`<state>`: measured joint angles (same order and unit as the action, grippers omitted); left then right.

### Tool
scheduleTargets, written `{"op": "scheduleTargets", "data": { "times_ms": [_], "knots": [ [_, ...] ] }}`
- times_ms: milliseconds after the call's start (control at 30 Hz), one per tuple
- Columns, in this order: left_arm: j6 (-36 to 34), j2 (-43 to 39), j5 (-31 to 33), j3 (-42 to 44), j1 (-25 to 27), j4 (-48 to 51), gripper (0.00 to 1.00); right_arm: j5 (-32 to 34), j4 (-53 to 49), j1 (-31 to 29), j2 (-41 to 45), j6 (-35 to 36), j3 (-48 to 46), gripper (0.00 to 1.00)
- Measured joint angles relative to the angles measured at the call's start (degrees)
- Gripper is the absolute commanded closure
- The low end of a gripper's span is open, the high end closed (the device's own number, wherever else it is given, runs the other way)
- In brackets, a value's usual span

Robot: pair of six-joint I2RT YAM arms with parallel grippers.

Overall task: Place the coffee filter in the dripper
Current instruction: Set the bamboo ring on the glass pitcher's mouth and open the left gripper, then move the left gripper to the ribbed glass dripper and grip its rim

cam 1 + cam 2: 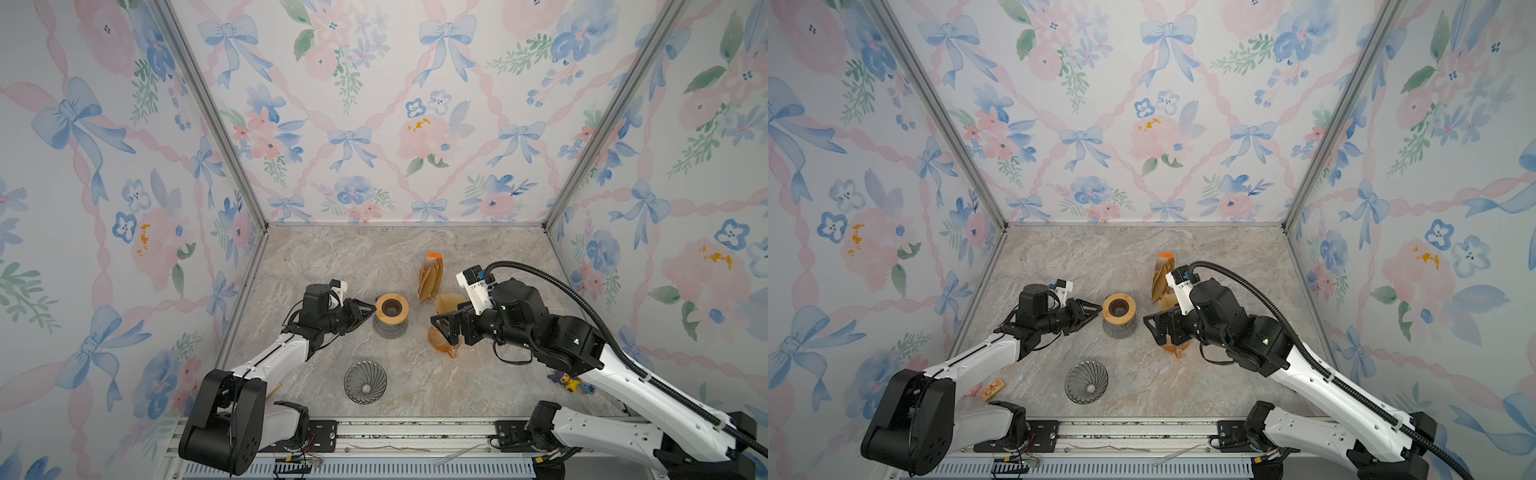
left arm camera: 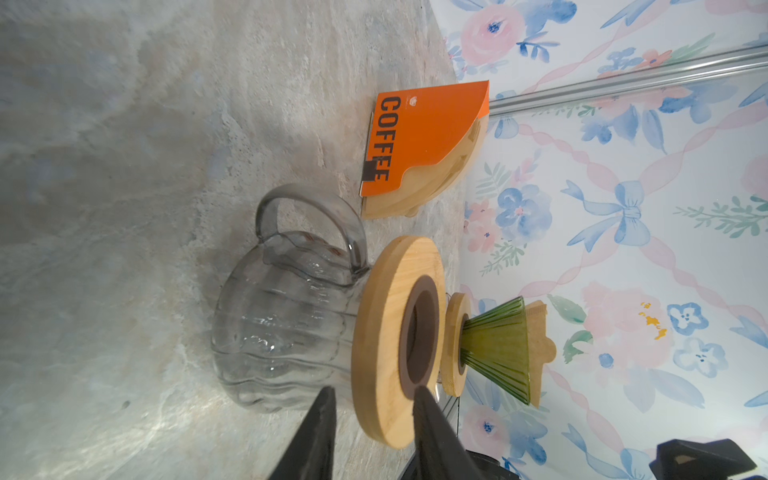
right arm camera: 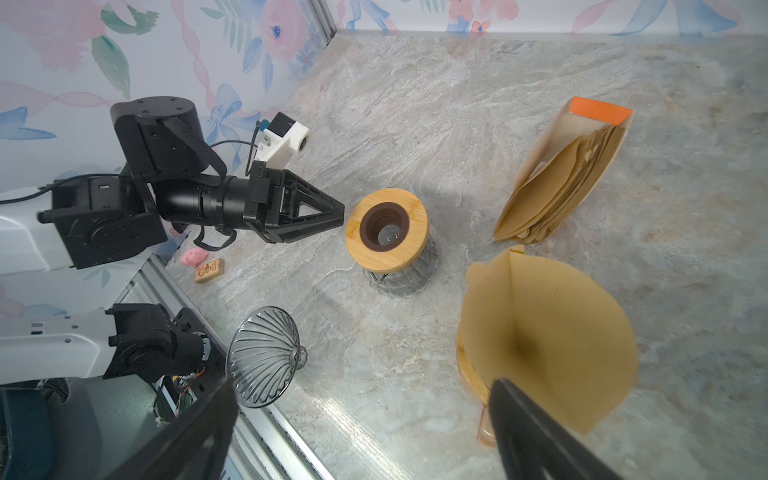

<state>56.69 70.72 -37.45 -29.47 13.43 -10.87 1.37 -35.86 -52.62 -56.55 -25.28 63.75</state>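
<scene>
Nearest, on the robot's side of the carafe, a clear ribbed glass dripper stands empty on the table.

Level with the carafe, the left pincer points at its wooden lid. Its fingers are partly apart and grip nothing. The lid's rim is just ahead of them, but I cannot tell whether a tip touches the wood.

On the carafe's other side, a tinted dripper on a wooden base holds the coffee filter. The paper cone sits opened inside it, with its edge and tab above the dripper's rim. The right pincer hangs just over that dripper, jaws spread wide and empty. In the right wrist view one finger lies across the filter's lower edge, perhaps in contact.

Beyond the carafe, the orange packet of filters stands on the table.

The placing looks all but done, so the hazards lie in the retreat. If that finger catches the paper as the arm pulls away, the light filter could lift out or fold, or the dripper could tip. The creased paper may also spring up unseated. The left pincer is so close to the lid that a small forward drift could knock it askew.
</scene>
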Motion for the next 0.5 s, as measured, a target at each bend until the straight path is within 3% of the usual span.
{"op": "scheduleTargets", "data": {
  "times_ms": [500],
  "knots": [
    [-13.79,-18.29,3.78,-4.50,-0.35,27.58,0.58,1.70,3.52,-7.69,-5.55,-1.75,-1.60,0.04]
  ]
}}
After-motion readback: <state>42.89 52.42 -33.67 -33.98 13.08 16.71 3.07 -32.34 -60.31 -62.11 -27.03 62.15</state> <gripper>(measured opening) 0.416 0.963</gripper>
